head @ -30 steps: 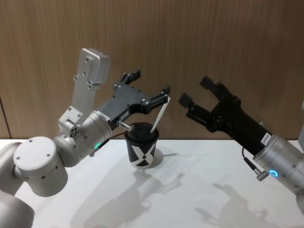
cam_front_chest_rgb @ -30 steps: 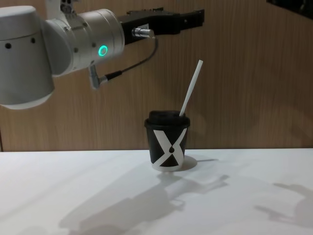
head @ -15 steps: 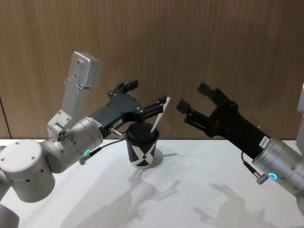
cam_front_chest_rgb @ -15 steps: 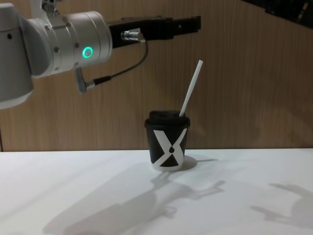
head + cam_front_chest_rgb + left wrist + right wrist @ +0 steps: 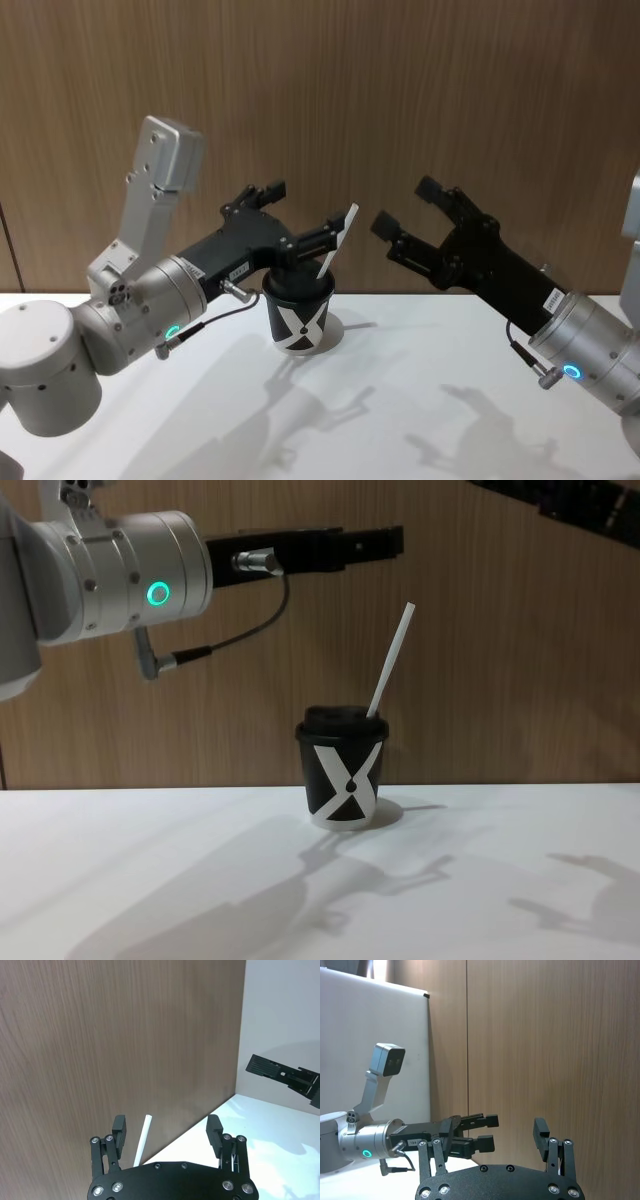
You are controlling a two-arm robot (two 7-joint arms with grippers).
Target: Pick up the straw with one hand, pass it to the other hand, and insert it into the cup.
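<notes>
Above the cup (image 5: 342, 770), left gripper (image 5: 298, 216) and right gripper (image 5: 412, 208), jaws apart.

— What sort of place is this?

— A robot test room or lab, going by the bare setup. A plain white counter (image 5: 150, 880) runs up against a wall of brown wood-grain panels (image 5: 400, 100), with a white wall panel (image 5: 375, 1035) next to the wood.

— Anything homely about it?

— No. On the counter, close in front of the wood wall, stands one black paper cup (image 5: 342, 770), and two machine arms (image 5: 120, 310) reach over the counter above that cup.
</notes>
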